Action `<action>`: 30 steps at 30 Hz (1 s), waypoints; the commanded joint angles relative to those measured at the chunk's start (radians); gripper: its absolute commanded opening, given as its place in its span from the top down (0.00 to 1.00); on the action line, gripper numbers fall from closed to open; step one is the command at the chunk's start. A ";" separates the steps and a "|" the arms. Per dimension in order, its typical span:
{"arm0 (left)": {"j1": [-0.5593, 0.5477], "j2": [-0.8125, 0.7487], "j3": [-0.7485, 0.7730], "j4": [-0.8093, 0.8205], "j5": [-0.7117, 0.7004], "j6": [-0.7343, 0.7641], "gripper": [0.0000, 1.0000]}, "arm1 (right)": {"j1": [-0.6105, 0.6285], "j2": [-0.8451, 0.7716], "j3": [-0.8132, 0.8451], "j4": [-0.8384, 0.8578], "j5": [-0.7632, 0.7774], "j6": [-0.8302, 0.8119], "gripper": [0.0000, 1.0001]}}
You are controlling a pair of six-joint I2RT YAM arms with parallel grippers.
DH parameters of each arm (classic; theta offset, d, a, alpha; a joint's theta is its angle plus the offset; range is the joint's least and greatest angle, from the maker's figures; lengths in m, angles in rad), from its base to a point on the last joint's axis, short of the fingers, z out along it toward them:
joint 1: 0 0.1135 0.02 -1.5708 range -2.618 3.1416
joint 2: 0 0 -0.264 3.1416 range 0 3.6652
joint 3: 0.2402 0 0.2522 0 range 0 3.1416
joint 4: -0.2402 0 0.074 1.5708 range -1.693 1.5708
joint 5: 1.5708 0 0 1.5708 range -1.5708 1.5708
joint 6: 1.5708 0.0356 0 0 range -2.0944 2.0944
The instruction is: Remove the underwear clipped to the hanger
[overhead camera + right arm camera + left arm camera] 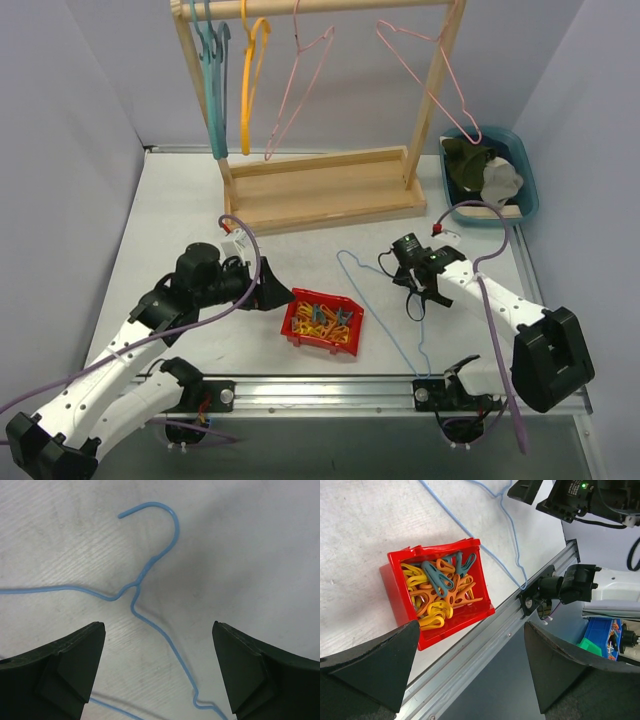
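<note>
White table (170,215), pale walls (60,90); underwear (468,160) sits in basin (530,196).

Robot lab bench, not a home. Left arm (130,350) and right arm (500,310) are bolted to an aluminium rail (330,392) at 6 o'clock. White tabletop (170,200) is boxed in by blank partition walls (60,100). Staged props: wooden rack (320,190) of hangers at 12, red parts bin (293,328) at centre, teal tub (528,185) at 2. Purple cable (258,265) runs exposed.

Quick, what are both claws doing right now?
Left claw: open, holding nothing, near the red plastic bin.
Right claw: open, holding nothing, above the thin blue wire hanger.
</note>
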 commanded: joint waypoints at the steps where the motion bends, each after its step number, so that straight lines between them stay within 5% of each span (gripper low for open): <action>1: 0.025 -0.002 -0.015 0.066 0.060 0.021 0.06 | -0.067 0.045 -0.074 0.045 0.003 0.021 0.08; 16: 0.071 -0.024 -0.054 0.065 0.097 0.016 0.06 | -0.105 -0.031 -0.153 0.300 -0.170 -0.156 0.20; 26: 0.076 -0.042 -0.062 0.056 0.108 -0.001 0.06 | -0.136 0.151 -0.137 0.346 -0.297 -0.193 0.22; 29: 0.079 -0.060 -0.065 0.043 0.100 0.001 0.06 | -0.136 0.170 -0.182 0.422 -0.360 -0.193 0.34; 30: 0.079 -0.062 -0.066 0.040 0.100 -0.001 0.06 | -0.136 0.167 -0.203 0.451 -0.382 -0.191 0.45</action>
